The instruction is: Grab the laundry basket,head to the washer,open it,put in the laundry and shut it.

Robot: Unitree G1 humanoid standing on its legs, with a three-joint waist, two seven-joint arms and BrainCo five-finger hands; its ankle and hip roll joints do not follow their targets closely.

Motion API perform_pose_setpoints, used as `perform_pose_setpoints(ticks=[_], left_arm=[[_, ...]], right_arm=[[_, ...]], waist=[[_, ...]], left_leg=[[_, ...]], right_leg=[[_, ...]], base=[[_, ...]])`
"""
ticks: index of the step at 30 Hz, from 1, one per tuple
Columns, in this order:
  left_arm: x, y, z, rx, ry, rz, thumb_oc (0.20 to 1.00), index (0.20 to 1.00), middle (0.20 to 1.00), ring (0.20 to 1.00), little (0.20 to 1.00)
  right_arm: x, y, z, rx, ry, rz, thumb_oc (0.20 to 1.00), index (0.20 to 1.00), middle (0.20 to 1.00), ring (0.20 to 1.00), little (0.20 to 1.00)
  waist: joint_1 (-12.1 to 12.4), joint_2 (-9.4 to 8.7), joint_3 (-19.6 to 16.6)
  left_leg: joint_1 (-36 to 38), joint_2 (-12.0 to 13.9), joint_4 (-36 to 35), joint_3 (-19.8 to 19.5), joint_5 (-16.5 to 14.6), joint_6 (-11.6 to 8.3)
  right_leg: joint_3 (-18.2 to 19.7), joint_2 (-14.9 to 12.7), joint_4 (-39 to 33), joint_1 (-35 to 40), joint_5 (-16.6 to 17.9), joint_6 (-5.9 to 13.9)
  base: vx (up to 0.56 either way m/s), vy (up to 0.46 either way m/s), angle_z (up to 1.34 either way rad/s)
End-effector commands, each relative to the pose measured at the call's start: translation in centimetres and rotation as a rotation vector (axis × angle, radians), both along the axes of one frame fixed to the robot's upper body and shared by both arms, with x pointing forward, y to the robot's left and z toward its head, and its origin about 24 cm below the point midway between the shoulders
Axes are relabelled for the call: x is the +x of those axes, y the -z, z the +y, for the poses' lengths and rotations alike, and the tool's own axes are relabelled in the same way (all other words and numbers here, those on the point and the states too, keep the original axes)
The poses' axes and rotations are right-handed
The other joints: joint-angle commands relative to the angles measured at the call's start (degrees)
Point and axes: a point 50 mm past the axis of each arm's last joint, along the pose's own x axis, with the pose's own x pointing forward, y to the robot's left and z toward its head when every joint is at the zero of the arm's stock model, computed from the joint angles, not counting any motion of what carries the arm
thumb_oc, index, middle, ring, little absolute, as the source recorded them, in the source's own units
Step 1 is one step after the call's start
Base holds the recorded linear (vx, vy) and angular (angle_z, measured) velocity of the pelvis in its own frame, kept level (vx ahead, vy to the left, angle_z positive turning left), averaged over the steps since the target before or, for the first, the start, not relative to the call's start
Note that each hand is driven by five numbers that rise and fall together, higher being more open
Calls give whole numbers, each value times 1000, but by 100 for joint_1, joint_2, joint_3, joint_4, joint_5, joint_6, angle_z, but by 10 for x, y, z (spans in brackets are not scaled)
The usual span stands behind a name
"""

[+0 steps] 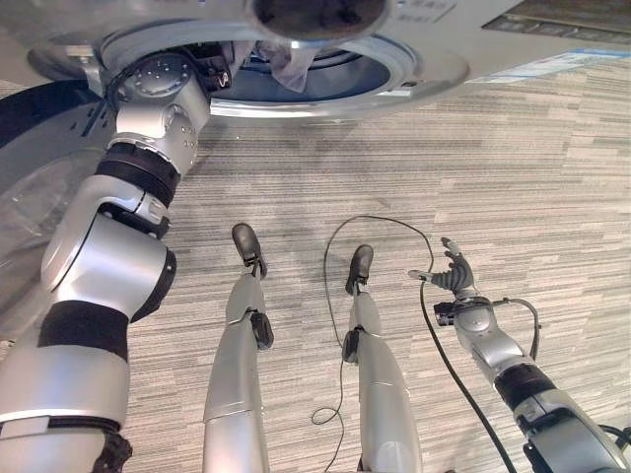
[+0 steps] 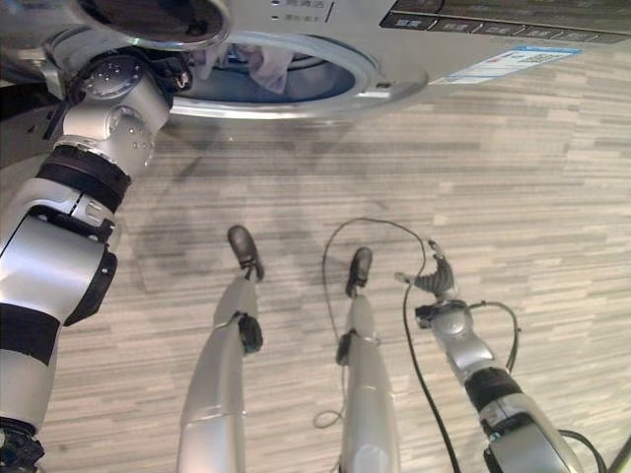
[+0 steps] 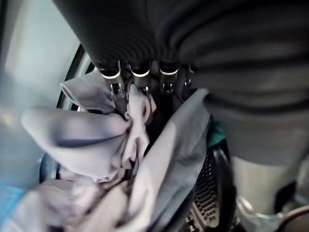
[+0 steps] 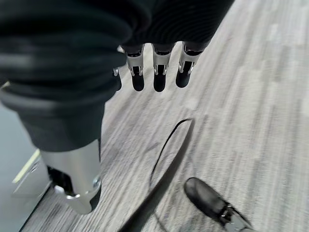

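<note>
My left arm reaches into the white front-loading washer (image 1: 414, 59), its round door open. My left hand (image 3: 140, 79) is clenched on pale grey crumpled laundry (image 3: 96, 140) at the drum mouth. My right hand (image 1: 455, 271) hangs relaxed, fingers spread, over the striped grey carpet floor (image 1: 532, 177).

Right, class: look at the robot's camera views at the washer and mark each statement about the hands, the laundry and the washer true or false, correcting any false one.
1. The washer door is shut. False: the washer opening is open, with pale laundry hanging in it.
2. The left hand has its fingers in the pale cloth. True: in the left wrist view the cloth bunches round them.
3. The right hand holds a basket. False: it hangs over the carpet floor, fingers relaxed, holding nothing.
4. The left arm reaches up to the washer's opening. True.
</note>
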Motion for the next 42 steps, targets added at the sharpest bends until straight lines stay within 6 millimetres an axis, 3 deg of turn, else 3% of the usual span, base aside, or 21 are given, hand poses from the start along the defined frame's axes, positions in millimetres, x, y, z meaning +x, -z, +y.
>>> perform_pose_setpoints(ticks=[1, 5, 7, 9, 10, 11, 13, 15, 16, 17, 20, 24, 25, 26, 27, 29, 31, 32, 34, 38, 42], left_arm=[[-17, -56, -1, 10, -31, -185, 1000, 1000, 1000, 1000, 1000], [-22, -70, -9, 35, -28, -220, 1000, 1000, 1000, 1000, 1000], [-24, -78, -3, 144, -109, -215, 1000, 1000, 1000, 1000, 1000], [-24, -77, 22, 186, -269, -157, 1000, 1000, 1000, 1000, 1000], [-29, -87, 26, 74, -279, -190, 1000, 1000, 1000, 1000, 1000], [-30, -88, 26, 70, -278, -193, 1000, 1000, 1000, 1000, 1000], [-60, -145, -16, 1, -148, -413, 1000, 1000, 1000, 1000, 1000], [-65, -149, -22, -39, -111, -457, 1000, 1000, 1000, 1000, 1000], [-83, -169, -56, -38, 18, -550, 1000, 1000, 1000, 1000, 1000], [-82, -166, -66, 76, -5, -566, 1000, 1000, 1000, 1000, 1000], [-66, -149, -57, 165, -81, -491, 1000, 1000, 1000, 1000, 1000], [-51, -129, -63, 125, -41, -392, 1000, 1000, 1000, 1000, 1000], [-40, -114, -51, 94, -55, -329, 1000, 1000, 1000, 1000, 1000], [-40, -113, -49, 91, -54, -326, 1000, 1000, 1000, 1000, 1000], [-20, -76, -26, 62, -95, -204, 1000, 1000, 1000, 1000, 1000], [-19, -74, -24, 61, -98, -200, 1000, 1000, 1000, 1000, 1000], [-12, -54, -27, 65, -74, -160, 1000, 1000, 1000, 1000, 1000], [-14, -54, -48, 79, -1, -186, 1000, 1000, 1000, 1000, 1000], [-18, -60, -63, 177, 15, -221, 1000, 1000, 1000, 1000, 1000], [-37, -94, -87, 359, -24, -348, 1000, 1000, 1000, 1000, 1000], [-45, -80, -108, 378, 32, -460, 1000, 1000, 1000, 1000, 1000]], right_arm=[[-5, -7, -27, -19, 93, -32, 1000, 1000, 1000, 1000, 1000], [-4, -12, -28, -15, 87, -55, 1000, 1000, 1000, 1000, 1000], [-4, -16, -30, -15, 86, -77, 1000, 1000, 1000, 1000, 1000], [-4, -20, -33, -21, 91, -103, 1000, 1000, 1000, 1000, 1000], [-2, -21, -31, -15, 99, -117, 1000, 1000, 1000, 1000, 1000], [-1, -23, -32, -16, 100, -119, 1000, 1000, 1000, 1000, 1000], [-3, -33, -42, -30, 116, -160, 1000, 1000, 1000, 1000, 1000], [-8, -33, -45, -38, 126, -165, 1000, 1000, 1000, 1000, 1000], [-12, -30, -47, -44, 123, -149, 1000, 1000, 1000, 1000, 1000], [-16, -34, -53, -69, 123, -160, 1000, 1000, 1000, 1000, 1000], [-22, -29, -57, -82, 127, -141, 1000, 1000, 1000, 1000, 1000], [-23, -23, -55, -88, 120, -111, 1000, 1000, 1000, 1000, 1000], [-22, -23, -55, -88, 120, -111, 1000, 1000, 1000, 1000, 1000], [-22, -23, -55, -91, 119, -108, 1000, 1000, 1000, 1000, 1000], [-21, -18, -50, -74, 116, -92, 1000, 1000, 1000, 1000, 1000], [-22, -17, -50, -77, 113, -87, 1000, 1000, 1000, 1000, 1000], [-21, -13, -45, -74, 112, -68, 1000, 1000, 1000, 1000, 1000], [-19, -11, -41, -72, 99, -51, 1000, 1000, 1000, 1000, 1000], [-18, -10, -40, -68, 84, -45, 1000, 1000, 1000, 1000, 1000], [-20, -13, -43, -68, 54, -52, 1000, 1000, 1000, 1000, 1000], [-24, -5, -37, -40, 45, -52, 1000, 1000, 1000, 1000, 1000]], waist=[[232, 247, 98], [215, 262, 97], [207, 270, 107], [204, 269, 125], [174, 251, 140], [178, 261, 154], [78, 274, 107], [103, 271, 94], [47, 268, 25], [-33, 232, -21], [-68, 219, -51], [-44, 218, -74], [-14, 204, -53], [-24, 220, -74], [61, 225, -19], [43, 237, -47], [93, 251, 1], [113, 249, 11], [134, 249, 12], [117, 216, -30], [192, 209, 3]], left_leg=[[823, -176, -361, -215, -762, -536], [807, -188, -371, -202, -762, -533], [788, -181, -386, -198, -755, -529], [779, -168, -385, -179, -756, -530], [779, -170, -386, -184, -764, -536], [781, -170, -389, -182, -763, -536], [737, -185, -382, -193, -782, -535], [713, -186, -351, -188, -801, -525], [707, -207, -335, -180, -830, -513], [717, -194, -317, -140, -864, -499], [728, -193, -299, -101, -892, -479], [683, -216, -303, -108, -905, -455], [651, -215, -293, -113, -893, -456], [642, -214, -288, -117, -895, -457], [625, -220, -303, -137, -862, -459], [624, -219, -306, -139, -859, -460], [629, -235, -315, -151, -843, -460], [649, -244, -338, -162, -818, -470], [652, -258, -338, -172, -802, -470], [693, -256, -345, -169, -807, -457], [699, -265, -341, -194, -799, -452]], right_leg=[[-218, 335, -5, 1988, -223, 199], [-222, 328, -5, 1960, -214, 199], [-211, 322, -5, 1926, -219, 199], [-191, 307, -5, 1913, -246, 199], [-160, 293, -5, 1894, -239, 199], [-157, 293, -5, 1894, -237, 199], [-121, 284, -5, 1890, -128, 199], [-123, 282, -5, 1889, -94, 199], [-83, 282, -5, 1894, -25, 199], [-53, 273, -5, 1899, 21, 199], [-32, 259, -5, 1899, 21, 199], [-30, 267, -5, 1883, -92, 199], [-51, 266, -5, 1868, -104, 199], [-55, 268, -5, 1864, -105, 199], [-79, 274, -5, 1841, -132, 199], [-80, 275, -5, 1839, -133, 199], [-86, 279, -5, 1826, -165, 199], [-99, 283, -5, 1834, -180, 199], [-118, 281, -5, 1845, -183, 199], [-117, 290, -5, 1883, -218, 199], [-170, 295, -5, 1911, -302, 199]], base=[[0, 0, 0], [0, 0, 0], [0, 0, 0], [0, 0, 0], [0, 0, 0], [23, 16, -3], [20, 10, -5], [10, 8, -4], [4, 36, 2], [4, 34, 4], [-1, 23, 2], [0, 0, 0], [0, 0, 0], [-5, -23, -3], [-4, -7, -5], [-4, -1, -9], [-2, 6, -10], [0, 0, 0], [-8, -26, 10], [-12, -33, 6], [-7, -30, -1]])
